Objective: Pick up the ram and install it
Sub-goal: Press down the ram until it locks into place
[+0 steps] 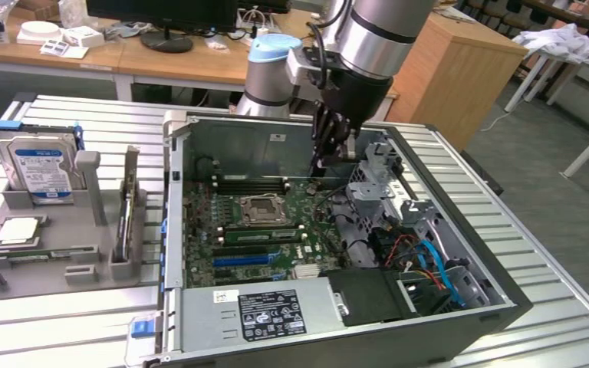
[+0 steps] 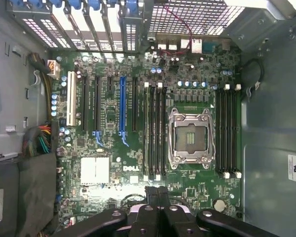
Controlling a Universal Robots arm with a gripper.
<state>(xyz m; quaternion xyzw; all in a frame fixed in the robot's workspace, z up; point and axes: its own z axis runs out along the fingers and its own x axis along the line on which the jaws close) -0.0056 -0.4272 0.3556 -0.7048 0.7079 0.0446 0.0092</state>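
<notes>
Black gripper [image 1: 327,159] on silver-grey arm hangs inside open dark-grey computer case [image 1: 499,299]. It sits over green motherboard [image 1: 274,253], near black memory slots [image 1: 258,184] just beyond square metal-framed processor socket [image 1: 264,207]. Wrist view: fingers [image 2: 152,197] pressed together, nothing between them. Task ram [image 1: 128,205], long thin board seen edge-on, stands in grey plastic rack [image 1: 28,268] on exterior view's left, outside case, well apart from gripper. Silver hard drive with blue label [image 1: 37,165] upright in same rack.

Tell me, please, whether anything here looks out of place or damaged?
Nothing stands out. The case lies open on its side, its socket bare, and the shut gripper hangs over the motherboard.
</notes>
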